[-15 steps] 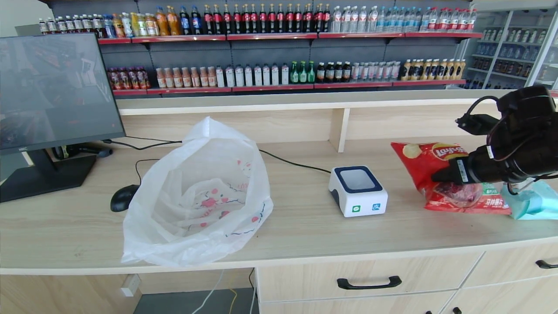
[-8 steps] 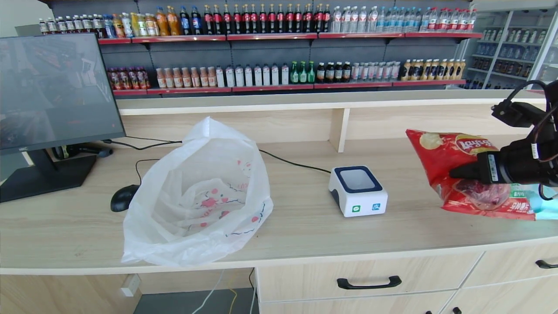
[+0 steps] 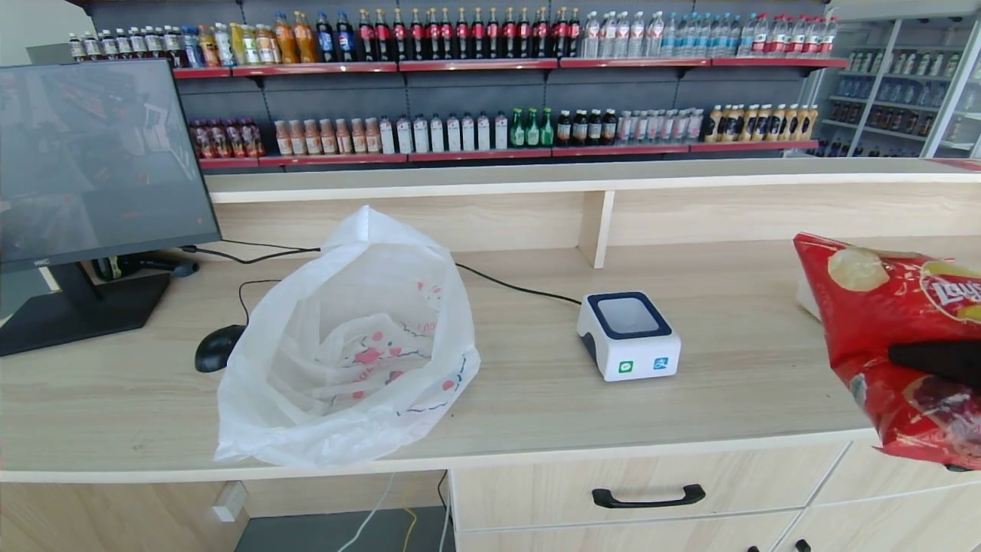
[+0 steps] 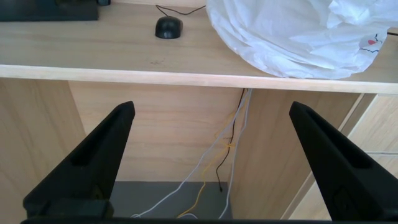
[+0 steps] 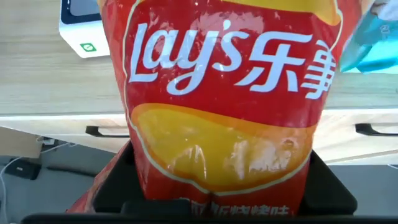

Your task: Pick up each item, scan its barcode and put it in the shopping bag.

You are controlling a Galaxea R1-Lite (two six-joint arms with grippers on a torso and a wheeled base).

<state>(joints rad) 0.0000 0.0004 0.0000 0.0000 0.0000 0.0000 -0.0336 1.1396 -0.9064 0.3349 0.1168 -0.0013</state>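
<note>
A red chips bag (image 3: 881, 322) hangs above the counter's front right edge, with my right gripper (image 3: 931, 360) shut on it; one black finger crosses its front. In the right wrist view the chips bag (image 5: 224, 93) stands between the dark jaws. The white barcode scanner (image 3: 628, 333) sits mid-counter, left of the chips. The open white shopping bag (image 3: 352, 345) stands further left. My left gripper (image 4: 211, 174) is held level, open and empty, in front of the counter, a little above the height of its top.
A monitor (image 3: 92, 161) and a black mouse (image 3: 214, 346) occupy the counter's left end, with cables running behind the bag. A blue packet (image 5: 373, 37) lies on the counter beyond the chips. Drawers with black handles (image 3: 647, 498) front the counter.
My right gripper has lifted the chips bag off the counter and carried it right and toward the front edge. The arm has mostly left the head view. The left arm is still.
</note>
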